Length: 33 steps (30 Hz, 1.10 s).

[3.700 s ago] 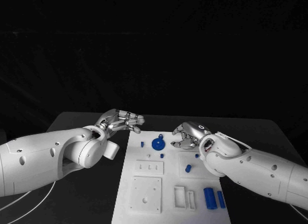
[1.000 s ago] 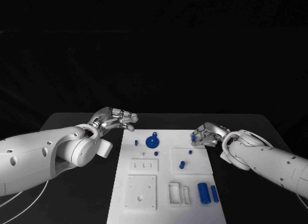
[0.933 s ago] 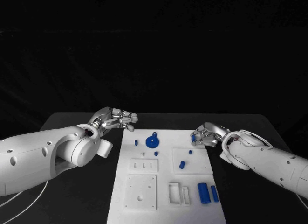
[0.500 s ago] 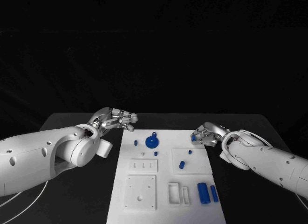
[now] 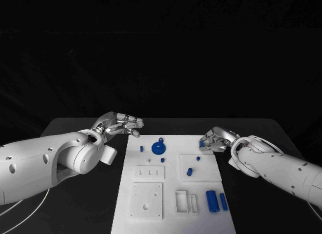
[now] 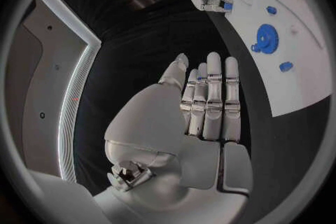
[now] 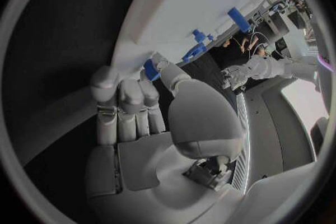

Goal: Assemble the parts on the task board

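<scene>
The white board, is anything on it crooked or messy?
Nothing stands out. The task board lies flat and straight, and its blue parts, like the gear and the two cylinders, sit tidily. The right robot hand pinches one small blue part at the board's edge.

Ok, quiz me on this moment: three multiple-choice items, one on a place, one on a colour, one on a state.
1. Where is the right robot hand?
A. at the far right edge of the task board
B. over the board's near edge
C. off the table's left side

2. What colour is the gear-like round part?
A. grey
B. blue
C. red

3. What is the left robot hand doing?
A. gripping the gear
B. pressing on the board
C. holding nothing, fingers extended

Answers:
1 A, the head view shows it at the board's far right edge, pinching a small blue part.
2 B, it reads blue against the white plate.
3 C, the left wrist view shows its fingers straight and bare above the black table.
</scene>
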Each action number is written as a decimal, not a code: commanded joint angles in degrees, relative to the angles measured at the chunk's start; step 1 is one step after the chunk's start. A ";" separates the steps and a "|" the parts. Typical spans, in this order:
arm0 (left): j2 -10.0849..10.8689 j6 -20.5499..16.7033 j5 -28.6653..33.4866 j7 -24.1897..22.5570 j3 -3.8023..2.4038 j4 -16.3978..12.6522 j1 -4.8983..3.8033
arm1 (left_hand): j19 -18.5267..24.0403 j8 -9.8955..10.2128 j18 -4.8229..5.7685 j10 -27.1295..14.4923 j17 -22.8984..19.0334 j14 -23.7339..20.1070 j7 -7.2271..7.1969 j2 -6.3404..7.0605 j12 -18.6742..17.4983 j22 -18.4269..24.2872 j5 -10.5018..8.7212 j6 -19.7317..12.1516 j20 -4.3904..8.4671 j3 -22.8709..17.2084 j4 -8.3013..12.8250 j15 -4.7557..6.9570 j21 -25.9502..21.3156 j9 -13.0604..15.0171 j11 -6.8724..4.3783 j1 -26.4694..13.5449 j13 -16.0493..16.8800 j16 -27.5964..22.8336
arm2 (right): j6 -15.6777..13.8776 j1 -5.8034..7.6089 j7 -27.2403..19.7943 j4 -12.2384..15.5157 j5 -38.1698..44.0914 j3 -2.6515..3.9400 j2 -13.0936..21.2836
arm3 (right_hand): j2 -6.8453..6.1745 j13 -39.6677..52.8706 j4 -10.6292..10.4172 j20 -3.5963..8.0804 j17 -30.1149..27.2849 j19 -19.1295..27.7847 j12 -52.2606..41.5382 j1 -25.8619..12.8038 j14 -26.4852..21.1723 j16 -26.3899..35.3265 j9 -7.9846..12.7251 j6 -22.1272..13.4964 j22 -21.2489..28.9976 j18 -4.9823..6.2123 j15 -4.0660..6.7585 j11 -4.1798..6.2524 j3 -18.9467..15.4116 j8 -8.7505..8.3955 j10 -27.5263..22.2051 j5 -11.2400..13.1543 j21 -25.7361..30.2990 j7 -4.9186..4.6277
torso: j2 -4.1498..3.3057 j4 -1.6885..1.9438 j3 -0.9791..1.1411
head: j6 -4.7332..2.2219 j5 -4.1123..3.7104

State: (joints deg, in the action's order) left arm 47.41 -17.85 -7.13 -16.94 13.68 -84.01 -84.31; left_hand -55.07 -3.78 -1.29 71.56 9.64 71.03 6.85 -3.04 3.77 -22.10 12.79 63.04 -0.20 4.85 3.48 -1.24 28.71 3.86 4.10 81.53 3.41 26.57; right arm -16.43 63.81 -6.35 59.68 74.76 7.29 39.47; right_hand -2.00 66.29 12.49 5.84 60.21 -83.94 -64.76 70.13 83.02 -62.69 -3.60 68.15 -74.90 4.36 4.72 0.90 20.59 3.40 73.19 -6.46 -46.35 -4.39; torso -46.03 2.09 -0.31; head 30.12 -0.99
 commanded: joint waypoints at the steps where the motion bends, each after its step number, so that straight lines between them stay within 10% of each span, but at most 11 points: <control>1: -0.08 1.06 -0.82 0.41 -0.03 -0.13 -0.09 | 0.30 -0.20 -0.23 0.77 -0.04 0.13 -0.51 -0.53 -0.11 -0.09 -0.04 0.34 0.00 -0.02 0.21 0.01 0.10 0.13 -0.19 -0.27 0.03 -0.31 | -2.65 -0.03 1.07 0.82 -0.87 0.01 0.13 | 0.47 0.05 -0.06 0.40 0.06 -1.39 -0.24 0.13 -0.04 -0.31 -0.20 1.20 -5.47 -0.24 0.39 0.41 -0.75 0.18 -0.01 -0.61 -0.29 0.63 | 0.03 0.00 0.00 | -0.01 -0.03; 20: -2.92 3.73 -7.72 17.03 -0.14 1.28 -0.33 | -3.71 0.16 0.48 11.17 1.86 4.66 -2.86 -0.93 -0.21 -0.64 -0.96 5.05 2.28 1.69 -2.69 2.38 1.76 0.04 -3.47 -3.30 0.15 3.03 | -2.47 2.72 12.28 11.78 5.57 0.19 0.67 | -0.13 0.49 -0.27 0.59 0.49 -1.59 -0.22 0.62 0.09 -0.32 -0.22 2.37 -5.59 -0.26 0.57 0.67 -0.41 0.19 0.24 -1.09 -0.88 0.94 | 1.51 -0.22 -0.11 | -0.19 0.85; 33: -8.72 5.33 -14.93 27.48 -0.04 4.51 -1.04 | -4.82 0.14 0.80 14.28 4.11 4.73 -2.28 2.88 0.29 -1.35 -4.70 2.39 2.93 2.31 -10.80 2.88 2.88 0.06 -3.59 -10.70 0.47 7.18 | -1.47 3.35 18.07 17.01 9.58 -0.09 -3.11 | -1.17 0.53 -1.14 0.62 0.51 -1.61 -0.03 0.50 0.13 -0.13 -0.23 2.36 -5.59 -0.28 0.58 0.73 1.32 0.20 0.22 -2.26 -0.87 0.91 | 2.78 -0.46 -0.19 | 0.60 1.55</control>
State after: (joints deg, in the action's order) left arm 38.97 -14.37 -18.46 6.09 13.66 -79.67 -85.17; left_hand -59.79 -3.77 -1.29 83.74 13.71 76.12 4.56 -0.09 3.77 -23.37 8.21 65.88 2.66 7.17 -7.05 1.61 31.38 3.85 0.50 71.21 3.80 33.46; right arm -18.98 67.16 8.87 76.43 81.54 7.23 36.54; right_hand -2.75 66.74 11.39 6.03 60.69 -84.15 -64.98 70.60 83.22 -62.91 -3.76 69.01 -74.95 4.37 4.91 1.24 21.63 3.49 73.31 -8.45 -46.92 -4.23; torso -43.64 1.68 -0.44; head 30.54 0.52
